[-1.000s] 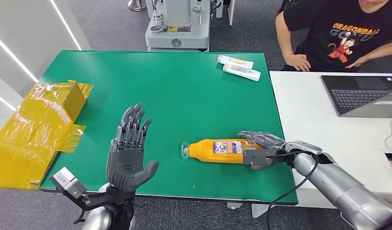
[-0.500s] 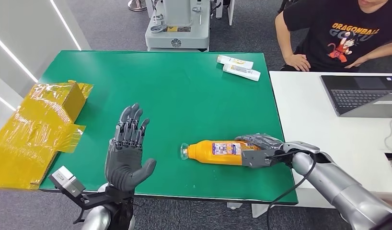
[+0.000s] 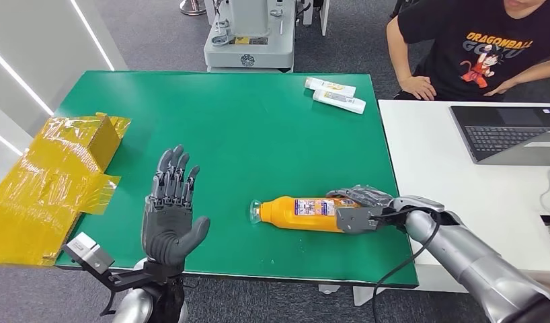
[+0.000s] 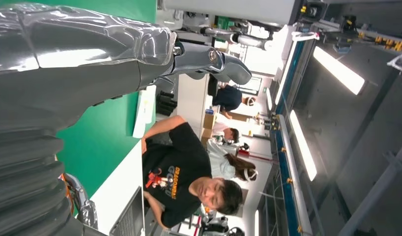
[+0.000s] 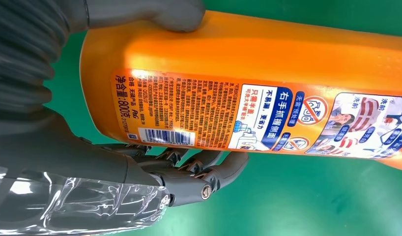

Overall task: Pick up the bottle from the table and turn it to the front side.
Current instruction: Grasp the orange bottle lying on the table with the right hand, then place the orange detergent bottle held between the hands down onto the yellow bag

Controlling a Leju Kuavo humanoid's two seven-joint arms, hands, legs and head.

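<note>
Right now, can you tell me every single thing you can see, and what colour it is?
bottle: one, orange with a printed label, lying on its side near the table's front edge.
tubes: two, white, side by side at the table's far right.
table: one, green.
yellow box: one, open, at the table's left edge.
white desk: one, right of the table.
laptop: one, grey, on the white desk.
person: one, black T-shirt, seated behind the desk.
left hand: raised, fingers apart, holding nothing.
right hand: gripping the bottle's base end.
</note>
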